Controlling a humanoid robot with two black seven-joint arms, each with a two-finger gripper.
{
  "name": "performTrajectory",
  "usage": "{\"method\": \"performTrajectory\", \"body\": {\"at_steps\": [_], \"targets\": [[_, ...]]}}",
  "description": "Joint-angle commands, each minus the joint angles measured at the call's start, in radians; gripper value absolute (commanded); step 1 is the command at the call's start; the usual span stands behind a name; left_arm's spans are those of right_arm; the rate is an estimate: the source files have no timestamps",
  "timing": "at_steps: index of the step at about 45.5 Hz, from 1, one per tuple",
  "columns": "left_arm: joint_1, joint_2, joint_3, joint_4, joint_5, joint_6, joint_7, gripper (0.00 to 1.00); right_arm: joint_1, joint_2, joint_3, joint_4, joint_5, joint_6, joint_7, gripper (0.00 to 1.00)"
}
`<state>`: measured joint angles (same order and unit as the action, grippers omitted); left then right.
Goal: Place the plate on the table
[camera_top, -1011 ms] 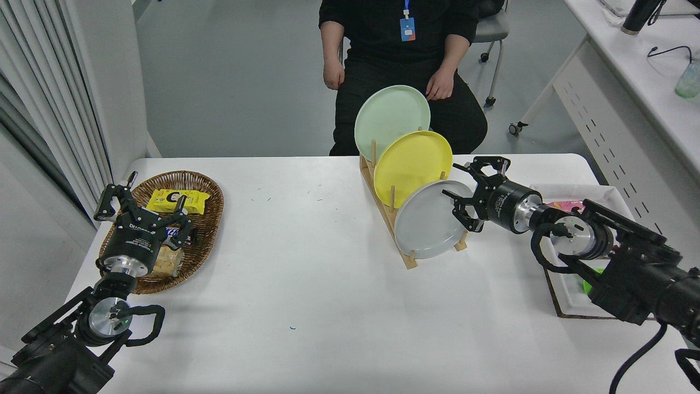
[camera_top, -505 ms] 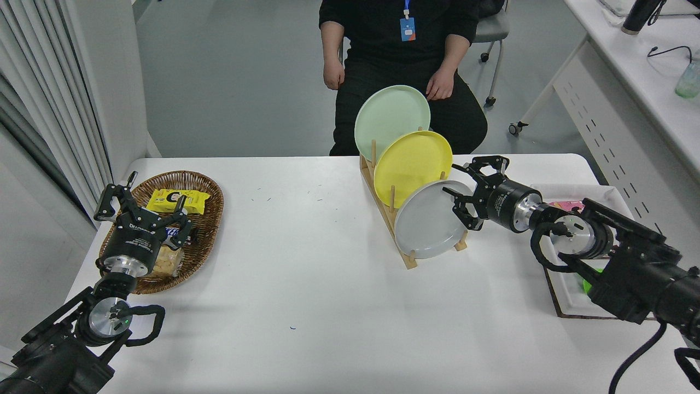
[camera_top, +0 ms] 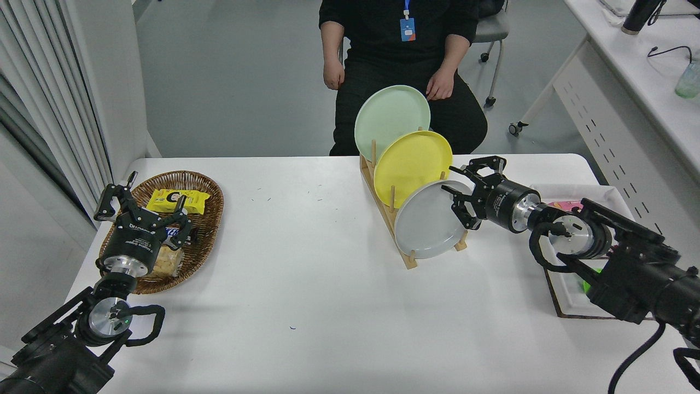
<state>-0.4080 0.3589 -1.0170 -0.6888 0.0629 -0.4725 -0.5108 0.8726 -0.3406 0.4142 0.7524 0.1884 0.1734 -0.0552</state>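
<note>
Plate: the pale grey plate (camera_top: 429, 224) stands tilted on edge in the nearest slot of the wooden rack (camera_top: 389, 221), right of the desk's middle and toward its far edge.
Right pincer: the right pincer (camera_top: 458, 192) is partly closed and closing at the grey plate's right rim, its fingers on either side of the rim's upper right part; whether they touch it cannot be told.
Right arm: it comes in from the desk's right edge, passing over the white tray (camera_top: 569, 295).
Rack: behind the grey plate stands a yellow plate (camera_top: 413, 164), and behind that a mint green plate (camera_top: 389, 120), nearest the far edge.
Left pincer: the left pincer (camera_top: 143, 207) is open, parked over the wicker basket (camera_top: 203, 219) near the desk's left edge.
Basket: it holds snack packets, one of them yellow (camera_top: 178, 200).
Desk: the white desk (camera_top: 306, 295) is bare along its near edge.
Person: a person in black (camera_top: 402, 65) sits beyond the far edge, hands on thighs.
</note>
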Motion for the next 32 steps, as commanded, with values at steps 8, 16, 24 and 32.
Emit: {"method": "performTrajectory", "body": {"at_steps": [8,16,24,32], "targets": [[0.000,0.000,0.000,0.000,0.000,0.000,-0.002,0.98,-0.004,-0.006,0.000,0.019,0.000,-0.002,0.000,0.34],[0.000,0.000,0.000,0.000,0.000,0.000,-0.002,0.98,-0.004,-0.009,0.000,0.019,0.000,0.000,0.000,0.33],[0.000,0.000,0.000,0.000,0.000,0.000,0.000,0.98,-0.004,-0.009,0.000,0.019,0.000,0.001,0.000,0.31],[0.000,0.000,0.000,0.000,0.000,0.000,-0.002,0.98,-0.006,-0.011,0.000,0.019,0.000,0.001,0.000,0.28]]}}
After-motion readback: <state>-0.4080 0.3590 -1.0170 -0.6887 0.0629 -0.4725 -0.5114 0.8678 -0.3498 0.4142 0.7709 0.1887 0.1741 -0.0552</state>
